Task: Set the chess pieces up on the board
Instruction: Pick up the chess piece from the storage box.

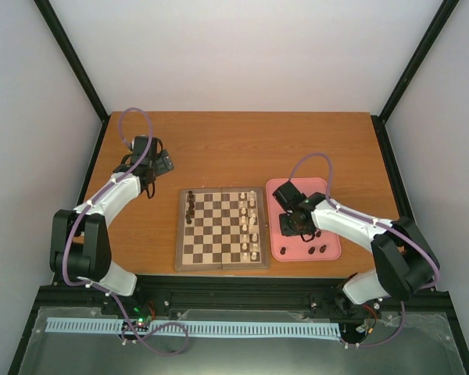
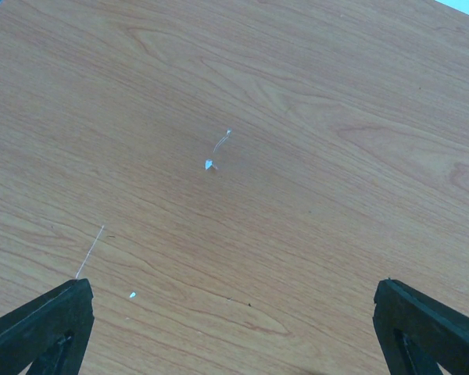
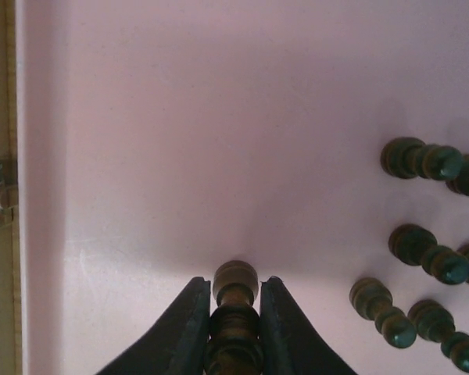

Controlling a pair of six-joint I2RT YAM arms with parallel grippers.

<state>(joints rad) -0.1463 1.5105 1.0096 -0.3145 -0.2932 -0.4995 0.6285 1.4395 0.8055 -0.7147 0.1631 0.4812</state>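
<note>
The left gripper [image 2: 234, 312] hung spread wide, its fingers [image 2: 43, 328] far apart over bare table [image 2: 242, 117] and touching nothing. That arm stretched forward, well left of the board [image 1: 215, 244]. A few dark pieces [image 1: 190, 208] stood along the board's left edge, and cream pieces [image 1: 250, 226] along its right. The right gripper [image 3: 234, 283] was clamped on one dark chess piece [image 3: 234, 332] above the pink tray [image 3: 141, 117]. Its arm was folded inward over the tray, where loose dark pieces [image 3: 422, 160] lay to the right.
</note>
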